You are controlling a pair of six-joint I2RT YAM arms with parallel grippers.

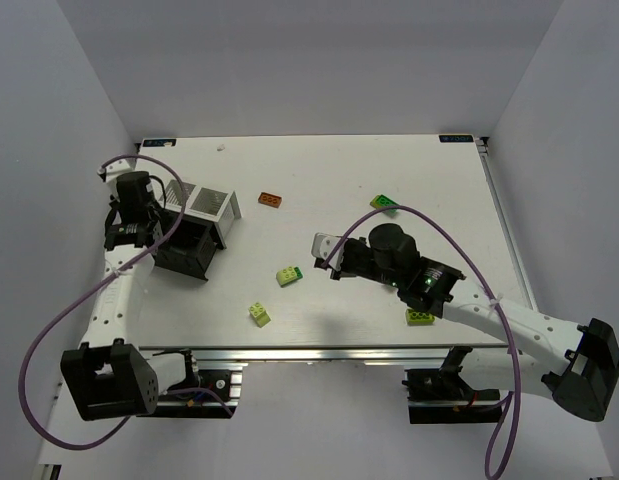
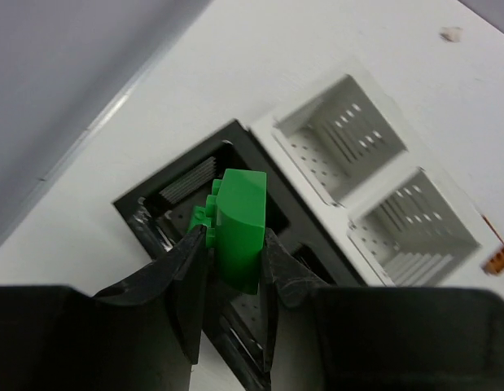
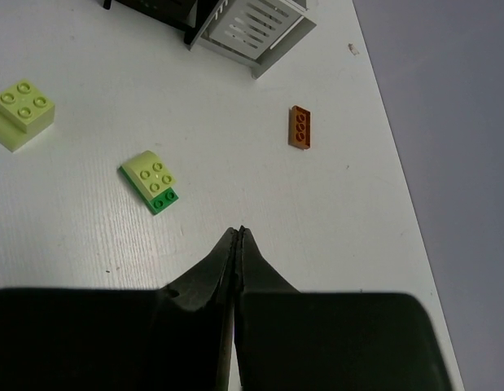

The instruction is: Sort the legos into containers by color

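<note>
My left gripper [image 1: 149, 232] is shut on a dark green brick [image 2: 239, 224] and holds it just above the black container [image 2: 154, 195], also visible in the top view [image 1: 184, 252]. The white container [image 2: 272, 130] stands against it on the far side [image 1: 211, 205]. My right gripper [image 3: 238, 234] is shut and empty, high over the middle of the table [image 1: 319, 248]. A lime-on-green brick [image 3: 154, 181] lies to its front left [image 1: 288, 275]. An orange brick [image 3: 300, 126] lies further ahead [image 1: 270, 199]. A lime brick [image 3: 22, 114] lies at the left [image 1: 259, 314].
Another lime-and-green brick [image 1: 384, 203] lies at the back right, and a lime brick [image 1: 419, 317] lies by the right arm near the front edge. Grey walls enclose the table on three sides. Purple cables loop over both arms.
</note>
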